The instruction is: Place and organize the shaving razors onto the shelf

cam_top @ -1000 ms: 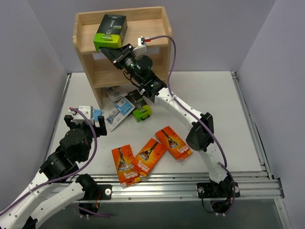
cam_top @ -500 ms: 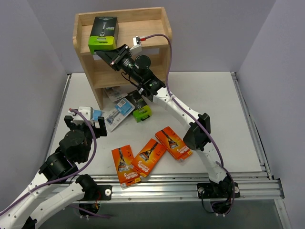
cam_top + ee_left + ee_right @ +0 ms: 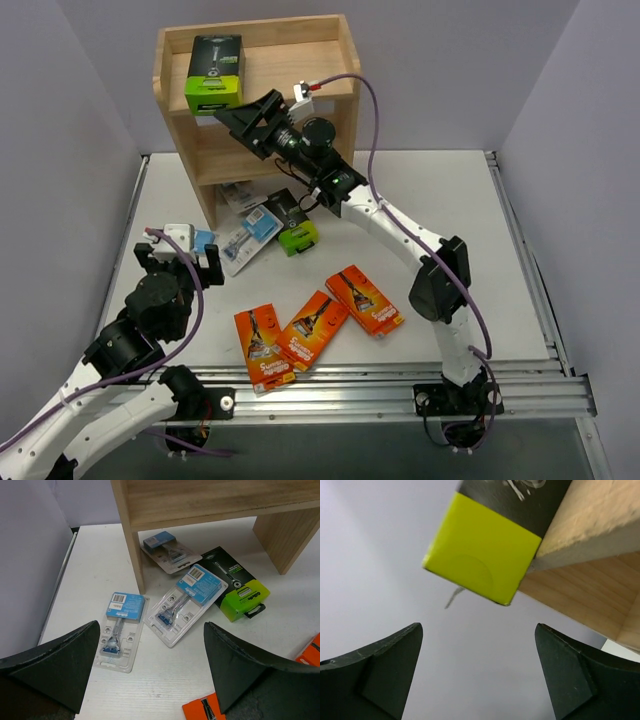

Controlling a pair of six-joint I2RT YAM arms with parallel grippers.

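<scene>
A black-and-lime razor box [image 3: 214,72] lies on the top tier of the wooden shelf [image 3: 330,60], its lime end [image 3: 480,565] hanging over the front edge. My right gripper [image 3: 242,106] is open just below and in front of it, touching nothing [image 3: 477,670]. A second black-and-lime box [image 3: 293,225] and three blister packs [image 3: 121,630] [image 3: 187,602] [image 3: 167,555] lie on the table by the shelf's foot. Three orange boxes [image 3: 262,345] [image 3: 314,328] [image 3: 364,298] lie nearer the front. My left gripper [image 3: 182,262] hovers open and empty above the blister packs [image 3: 150,670].
The shelf stands at the back left against the wall, with its lower tiers [image 3: 230,150] bare where they show. A grey wall [image 3: 60,200] runs along the table's left side. One blister pack lies partly under the shelf's lowest tier.
My right gripper has opened and let go of the black-and-lime box, which now lies on the top tier. The gripper drew back slightly to the right. The left arm stayed still.
</scene>
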